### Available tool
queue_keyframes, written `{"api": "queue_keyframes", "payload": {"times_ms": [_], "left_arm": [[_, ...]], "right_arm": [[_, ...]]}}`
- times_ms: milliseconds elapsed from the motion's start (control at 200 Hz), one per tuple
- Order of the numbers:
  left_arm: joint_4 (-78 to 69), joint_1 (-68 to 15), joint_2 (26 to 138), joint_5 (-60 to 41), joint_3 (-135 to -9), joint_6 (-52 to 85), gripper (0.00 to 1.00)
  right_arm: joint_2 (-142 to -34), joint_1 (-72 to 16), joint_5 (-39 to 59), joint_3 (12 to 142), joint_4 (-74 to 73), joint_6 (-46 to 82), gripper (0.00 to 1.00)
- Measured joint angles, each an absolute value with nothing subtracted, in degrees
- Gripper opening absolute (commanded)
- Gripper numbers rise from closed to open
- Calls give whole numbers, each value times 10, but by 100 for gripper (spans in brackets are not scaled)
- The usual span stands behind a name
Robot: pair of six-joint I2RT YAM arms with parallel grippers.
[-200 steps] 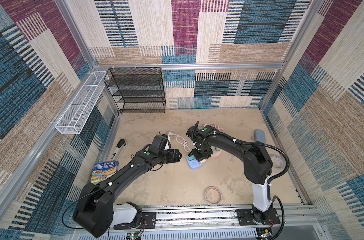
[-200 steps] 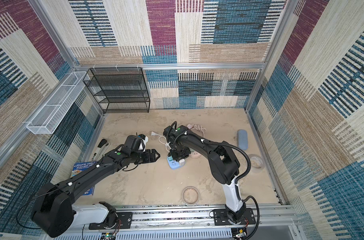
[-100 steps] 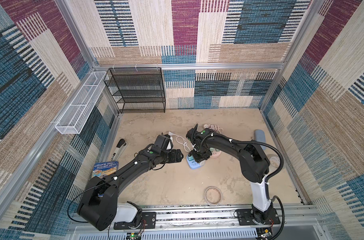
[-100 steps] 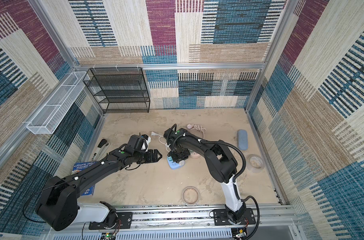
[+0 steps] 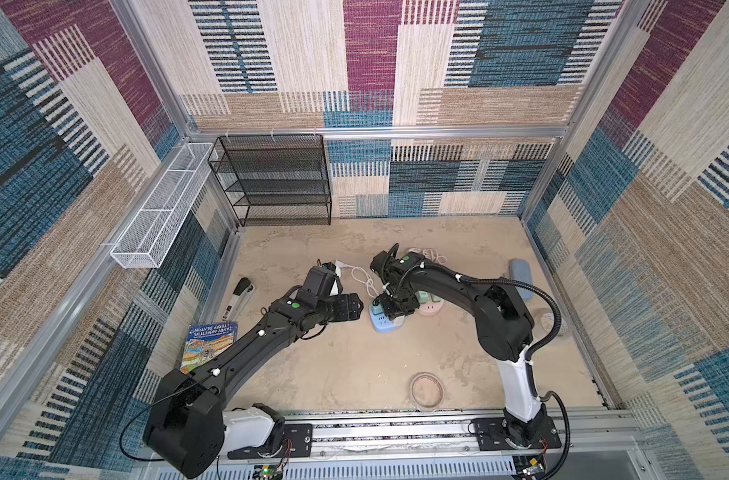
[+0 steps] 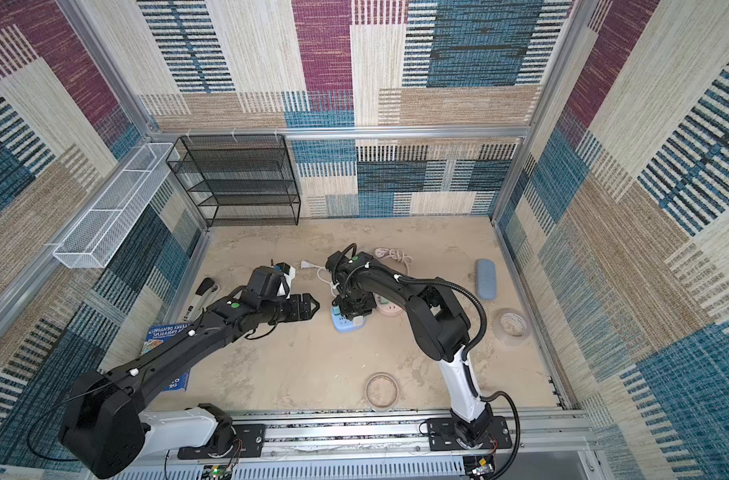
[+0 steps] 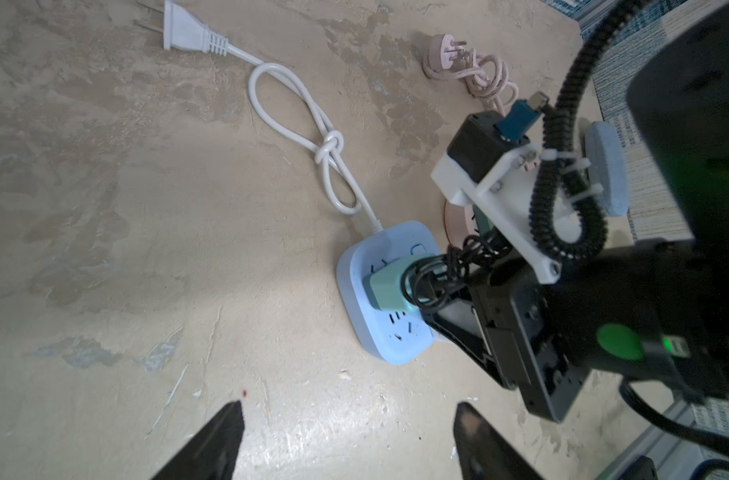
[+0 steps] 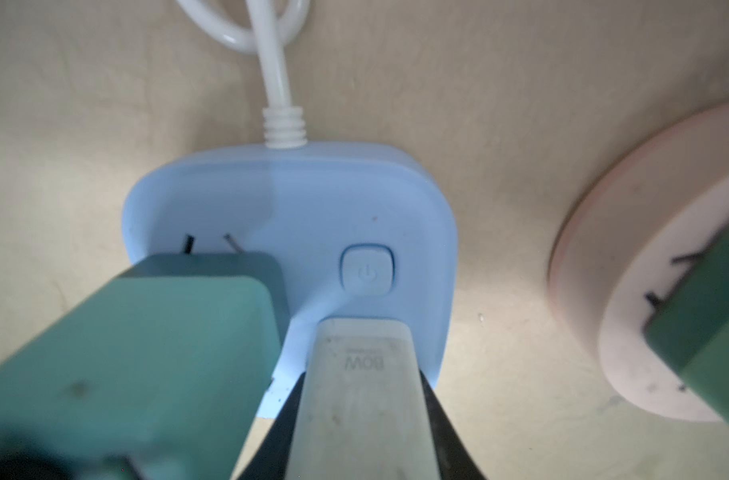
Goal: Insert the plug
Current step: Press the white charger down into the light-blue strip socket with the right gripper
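Beige mottled tabletop [image 5: 354, 365], scuffed and patchy. Patchwork woven wall panels [image 5: 371, 62] on three sides. Black mesh rack [image 5: 277, 178] at back wall, white wire basket [image 5: 163, 208] hung on left-hand wall. Blue power strip [image 8: 313, 199] mid-table, green adapter [image 8: 146, 353] plugged in. Right gripper [image 8: 360, 415] clamped on white charger plug [image 8: 363, 365], plug's nose against strip face beside green adapter; seating depth unclear. Left gripper [image 7: 346, 409] spread wide, empty, near strip.

Left arm [image 5: 250, 345] low, outstretched, left fingers [image 7: 217, 451] wide apart; right arm [image 5: 446, 279] angled downward, right fingers [image 8: 444, 440] close together.
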State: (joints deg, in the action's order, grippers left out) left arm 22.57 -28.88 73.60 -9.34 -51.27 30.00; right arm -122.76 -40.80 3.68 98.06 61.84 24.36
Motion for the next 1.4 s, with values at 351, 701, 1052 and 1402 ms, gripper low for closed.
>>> {"api": "queue_keyframes", "payload": {"times_ms": [351,701,1052,1402], "left_arm": [[260,-289,703,-83,-514,296,87],[264,-289,700,-77,-513,291,87],[263,-289,699,-77,-511,287,86],[262,-289,707,-77,-511,285,87]], "right_arm": [[-1300,-389,84,1098,537,261,52],[-1324,-397,60,1155,567,258,64],[-1318,-401,23,1190,620,258,60],[-1351,-406,9,1263,652,240,1]]}}
